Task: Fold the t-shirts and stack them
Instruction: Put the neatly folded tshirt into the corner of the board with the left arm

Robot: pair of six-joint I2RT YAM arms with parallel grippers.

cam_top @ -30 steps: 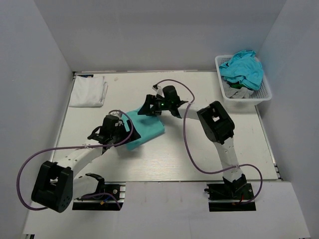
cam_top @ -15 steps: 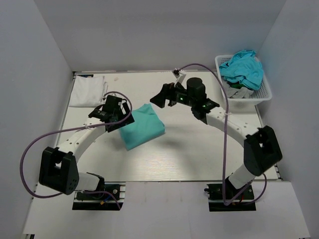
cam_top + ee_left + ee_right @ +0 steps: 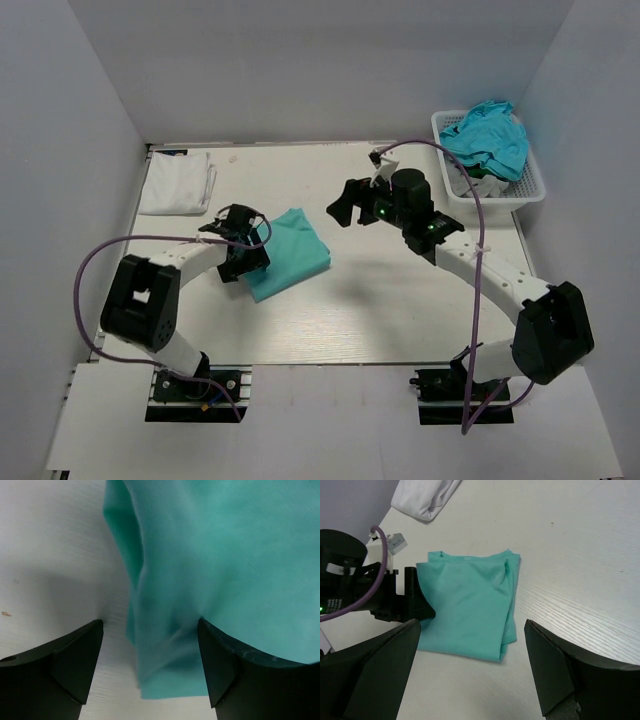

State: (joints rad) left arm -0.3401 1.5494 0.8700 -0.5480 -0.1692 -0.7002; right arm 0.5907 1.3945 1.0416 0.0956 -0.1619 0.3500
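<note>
A mint-green t-shirt (image 3: 293, 250) lies folded in the middle of the table. My left gripper (image 3: 253, 258) is low at its left edge and open. In the left wrist view the cloth's folded edge (image 3: 160, 645) runs between the fingers: one finger (image 3: 70, 660) is over bare table, the other (image 3: 230, 670) over the shirt. My right gripper (image 3: 342, 203) hangs open to the shirt's right with nothing in it; its view looks down on the green t-shirt (image 3: 470, 605). A white folded t-shirt (image 3: 178, 182) lies at the back left.
A white lattice basket (image 3: 528, 188) stands at the back right, holding a turquoise-blue shirt (image 3: 487, 135) and grey cloth (image 3: 478, 184). White walls close in the table on three sides. A purple cable loops beside each arm.
My left gripper has come down to the green shirt's left edge, its jaws slightly narrower. My right gripper has drawn back to the right, away from the shirt. The shirt has stayed put.
</note>
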